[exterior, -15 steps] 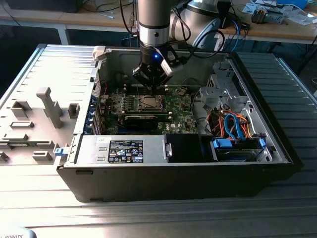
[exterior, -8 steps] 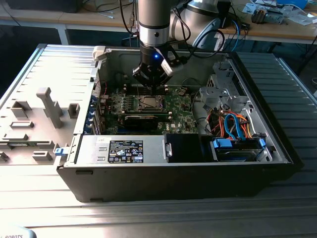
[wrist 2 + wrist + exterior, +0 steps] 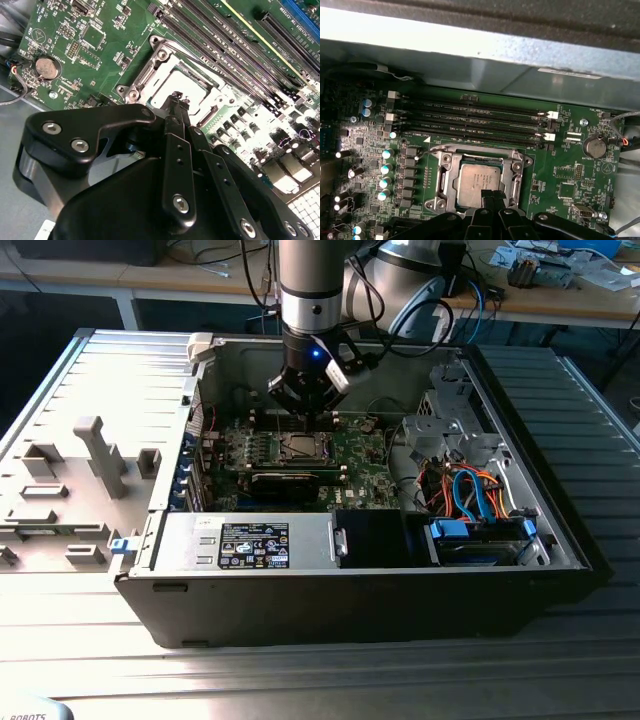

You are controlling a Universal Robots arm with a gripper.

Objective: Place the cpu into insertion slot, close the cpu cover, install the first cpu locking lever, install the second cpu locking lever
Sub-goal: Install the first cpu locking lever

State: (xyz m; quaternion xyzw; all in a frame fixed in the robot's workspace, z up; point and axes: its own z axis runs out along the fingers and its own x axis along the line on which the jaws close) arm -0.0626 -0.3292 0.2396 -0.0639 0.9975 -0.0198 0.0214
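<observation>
Exterior view: open computer case (image 3: 350,570) lies on its side on a ribbed metal table (image 3: 300,670); the arm (image 3: 312,285) comes down from above into the case, gripper (image 3: 306,405) hanging just over the green board (image 3: 350,455), directly above the slot (image 3: 300,447). A long black card (image 3: 287,483) lies nearer the camera than the slot; orange and blue cables (image 3: 470,490) bunch toward the exterior view's right. A grey moulded panel (image 3: 70,490) sits on the table at the exterior view's left. Second wrist view: the gripper (image 3: 176,96) has its fingers pressed together, tips at the near edge of the cpu (image 3: 182,85), no gap visible between them; whether they touch the chip, cannot tell. The cpu lies flat inside the slot (image 3: 145,75), with the cover (image 3: 212,97) down around it as a silver frame. 1 coin cell (image 3: 44,66) sits on the board, well apart from the slot; memory slots (image 3: 225,45) run beside it. First wrist view: the cpu (image 3: 477,181) sits seated in the slot (image 3: 443,180), silver top showing through the cover (image 3: 517,167). The gripper (image 3: 490,194) fingertips (image 3: 490,195) meet at the chip's near edge. 4 long memory slots (image 3: 470,122) run parallel beyond the slot, capacitors (image 3: 385,170) to one side.
</observation>
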